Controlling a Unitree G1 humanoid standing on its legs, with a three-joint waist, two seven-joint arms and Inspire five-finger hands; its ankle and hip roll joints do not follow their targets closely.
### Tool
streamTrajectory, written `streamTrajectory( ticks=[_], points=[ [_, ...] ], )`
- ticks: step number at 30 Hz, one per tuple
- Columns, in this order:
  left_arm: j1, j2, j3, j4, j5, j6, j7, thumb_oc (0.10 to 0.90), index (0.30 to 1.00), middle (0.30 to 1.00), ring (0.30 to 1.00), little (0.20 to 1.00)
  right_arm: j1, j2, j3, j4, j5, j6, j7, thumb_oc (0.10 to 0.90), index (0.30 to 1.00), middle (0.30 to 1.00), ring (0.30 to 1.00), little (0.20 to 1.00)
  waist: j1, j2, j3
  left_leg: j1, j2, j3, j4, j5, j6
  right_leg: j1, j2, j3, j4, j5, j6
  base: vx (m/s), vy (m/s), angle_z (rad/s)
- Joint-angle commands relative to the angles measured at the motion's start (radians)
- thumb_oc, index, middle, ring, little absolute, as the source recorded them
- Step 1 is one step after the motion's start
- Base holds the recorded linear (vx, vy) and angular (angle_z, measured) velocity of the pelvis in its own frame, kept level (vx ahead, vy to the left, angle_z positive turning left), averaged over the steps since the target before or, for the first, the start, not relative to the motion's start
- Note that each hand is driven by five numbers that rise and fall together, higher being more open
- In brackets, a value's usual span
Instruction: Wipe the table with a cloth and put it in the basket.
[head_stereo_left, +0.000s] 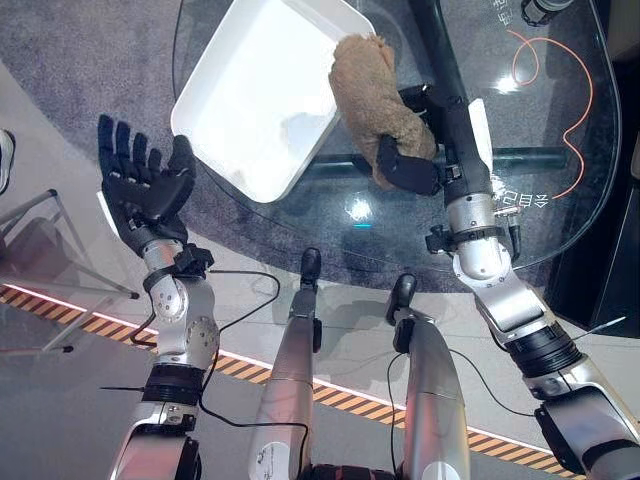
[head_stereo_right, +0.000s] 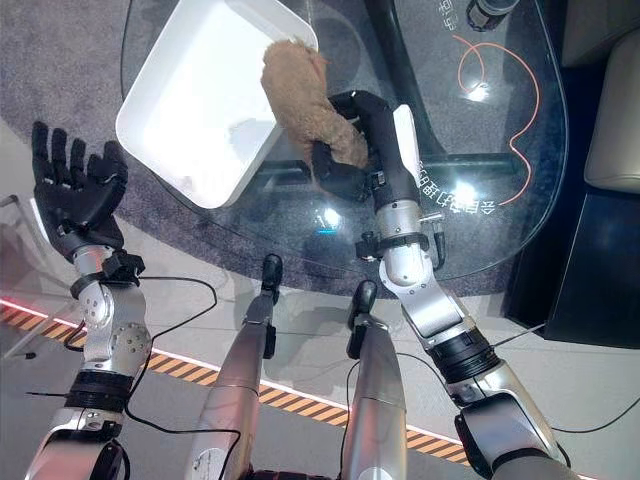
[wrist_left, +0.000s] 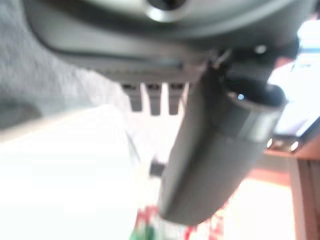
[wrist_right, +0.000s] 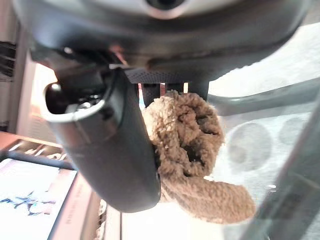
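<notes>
Over the rim of the white square plastic basket (head_stereo_left: 262, 95), the right hand (head_stereo_left: 425, 150) squeezes the fluffy brown cloth (head_stereo_left: 372, 95) with curled fingers. Next it should pass the cloth to the left hand. Beside the basket, the left hand (head_stereo_left: 140, 185) moves with fingers spread, holding nothing.

**A lounge-like room set up as a robot test space**

A round glass surface (head_stereo_left: 560, 215) on dark legs stands on a grey carpet (head_stereo_left: 90, 60), much like a coffee table in a sitting area. Beyond the glass, at its far right, the edge of a pale upholstered seat (head_stereo_right: 612, 110) shows. On the near side of the glass the carpet gives way to smooth pale flooring crossed by a black-and-orange hazard stripe (head_stereo_left: 240, 365), the kind that marks off a trial or demonstration zone.
</notes>
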Motion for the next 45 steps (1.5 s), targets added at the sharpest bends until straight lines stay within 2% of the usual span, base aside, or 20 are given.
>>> streamTrajectory(
  ticks=[1,3,5,6,11,12,18,27,37,45],
  points=[
    [-0.01,0.017,0.022,-0.153,-0.1,-0.004,-0.17,0.8,0.9,0.9,0.9,0.9,-0.056,0.028,-0.093,-0.265,-0.032,-0.196,0.006,0.1,0.3,0.3,0.3,0.2,0.007,-0.023,-0.028,0.026,-0.085,0.038,0.132,-0.111,0.069,0.075,0.053,-0.053,-0.146,0.107,0.03,0.0,0.0,0.0],
    [-0.002,0.009,0.008,-0.178,-0.185,0.05,-0.262,0.8,0.9,0.9,0.9,0.9,-0.049,0.024,-0.097,-0.278,-0.028,-0.214,0.026,0.1,0.3,0.3,0.3,0.2,0.003,-0.019,-0.028,0.029,-0.086,0.041,0.13,-0.11,0.069,0.078,0.05,-0.052,-0.15,0.111,0.033,0.0,0.0,0.0],
    [-0.001,0.007,0.0,-0.185,-0.207,0.062,-0.286,0.8,0.9,0.9,0.9,0.9,-0.047,0.023,-0.097,-0.284,-0.023,-0.217,0.036,0.1,0.3,0.3,0.3,0.2,0.002,-0.018,-0.028,0.031,-0.087,0.042,0.13,-0.11,0.07,0.078,0.05,-0.052,-0.151,0.112,0.034,0.0,0.0,0.0],
    [0.005,0.005,-0.022,-0.214,-0.28,0.129,-0.341,0.8,0.9,0.9,0.9,0.9,-0.042,0.016,-0.096,-0.302,-0.008,-0.226,0.061,0.1,0.3,0.3,0.3,0.2,-0.002,-0.015,-0.028,0.032,-0.088,0.045,0.125,-0.109,0.07,0.08,0.048,-0.052,-0.158,0.116,0.036,0.0,0.0,0.0],
    [0.01,0.005,-0.045,-0.239,-0.377,0.186,-0.4,0.8,0.9,0.9,0.9,0.9,-0.039,0.008,-0.088,-0.326,0.004,-0.222,0.108,0.1,0.3,0.3,0.3,0.2,-0.006,-0.011,-0.028,0.033,-0.09,0.048,0.125,-0.109,0.072,0.078,0.045,-0.051,-0.162,0.122,0.038,0.0,0.0,0.0],
    [0.011,0.002,-0.063,-0.258,-0.459,0.242,-0.469,0.8,0.9,0.9,0.9,0.9,-0.039,0.0,-0.067,-0.345,0.008,-0.215,0.139,0.1,0.3,0.3,0.3,0.2,-0.009,-0.009,-0.028,0.032,-0.09,0.05,0.123,-0.107,0.074,0.076,0.042,-0.05,-0.168,0.127,0.04,0.0,0.0,0.0],
    [-0.008,0.01,-0.104,-0.286,-0.539,0.315,-0.547,0.8,0.9,0.9,0.9,0.9,-0.056,-0.014,-0.021,-0.352,0.03,-0.206,0.178,0.1,0.3,0.3,0.3,0.2,-0.011,-0.004,-0.028,0.039,-0.092,0.053,0.112,-0.102,0.074,0.08,0.038,-0.052,-0.179,0.136,0.043,0.0,0.0,0.0],
    [-0.033,0.027,-0.151,-0.311,-0.597,0.38,-0.606,0.8,0.9,0.9,0.9,0.9,-0.081,-0.031,0.058,-0.38,0.055,-0.172,0.259,0.1,0.3,0.3,0.3,0.2,-0.013,0.001,-0.028,0.041,-0.095,0.054,0.107,-0.097,0.073,0.079,0.033,-0.054,-0.186,0.143,0.045,-0.01,-0.008,0.03],
    [-0.046,0.041,-0.175,-0.321,-0.632,0.382,-0.622,0.8,0.9,0.9,0.9,0.9,-0.11,-0.053,0.124,-0.388,0.075,-0.122,0.317,0.1,0.3,0.3,0.3,0.2,-0.008,0.003,-0.028,0.043,-0.098,0.052,0.1,-0.092,0.072,0.081,0.031,-0.059,-0.191,0.144,0.043,0.0,0.0,0.0],
    [-0.052,0.046,-0.193,-0.324,-0.627,0.374,-0.606,0.8,0.9,0.9,0.9,0.9,-0.122,-0.061,0.154,-0.39,0.077,-0.118,0.323,0.1,0.3,0.3,0.3,0.2,-0.007,0.001,-0.028,0.045,-0.1,0.052,0.099,-0.093,0.073,0.082,0.031,-0.061,-0.193,0.144,0.042,0.0,-0.006,0.04]
  ],
)
